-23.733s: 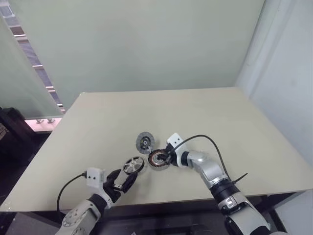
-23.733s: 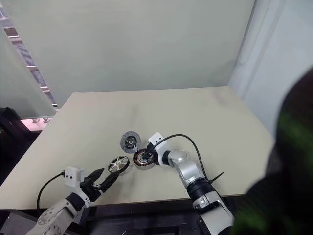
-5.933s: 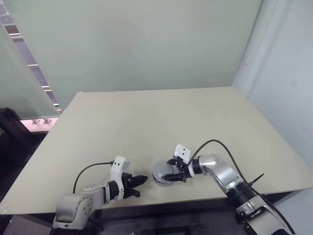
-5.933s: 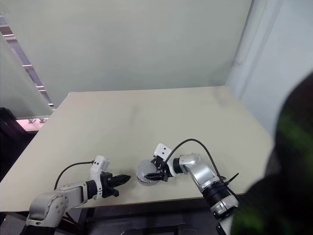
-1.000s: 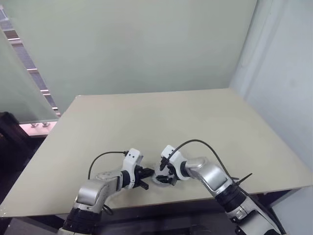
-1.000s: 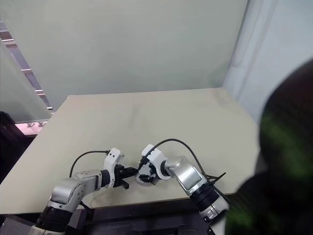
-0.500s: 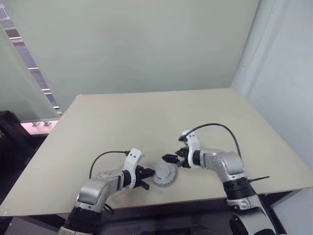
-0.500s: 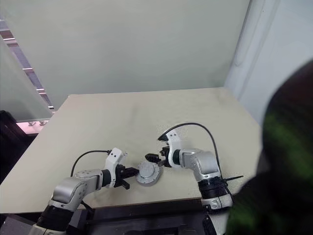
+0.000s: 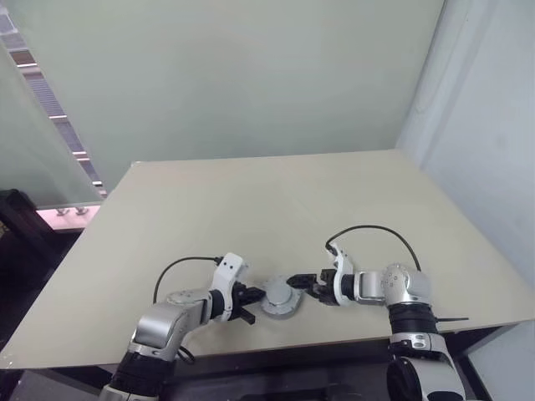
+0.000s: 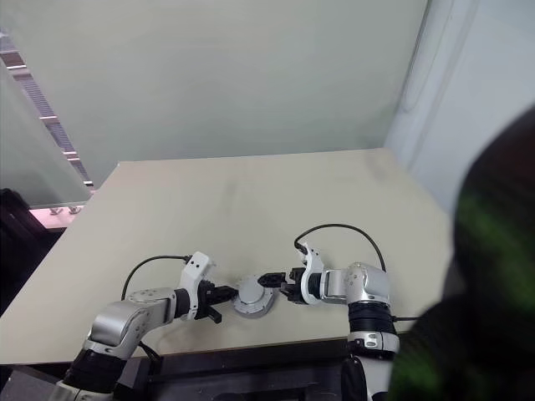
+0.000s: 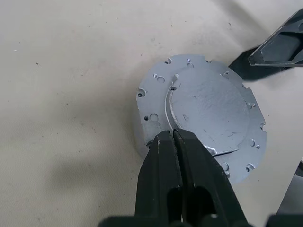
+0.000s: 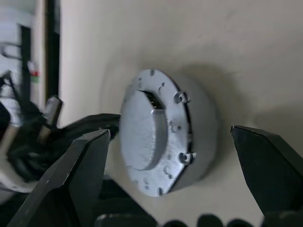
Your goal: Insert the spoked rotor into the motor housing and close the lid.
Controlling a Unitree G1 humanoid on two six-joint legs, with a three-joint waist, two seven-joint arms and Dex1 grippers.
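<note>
Lid (image 11: 208, 116) on motor housing (image 12: 199, 127) — between both end effectors, left (image 11: 173, 135) touching.

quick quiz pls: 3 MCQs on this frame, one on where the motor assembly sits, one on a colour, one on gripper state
1. Where does the lid sit?
A. on the motor housing, between the two grippers
B. at the table's far edge
C. lifted off the table in the right gripper

2. What colour is the lid's top face?
A. copper-orange
B. grey
C. white

3. How do the grippers stand?
A. both open
B. left open, right shut
C. left shut, right open

Answers:
1. A: the head views show the closed housing on the table near its front edge, with the left gripper on one side and the right gripper on the other.
2. B: both wrist views show a grey disc with a raised hub.
3. C: the left fingers meet at the lid's edge; the right fingers stand wide apart on either side of the housing.
</note>
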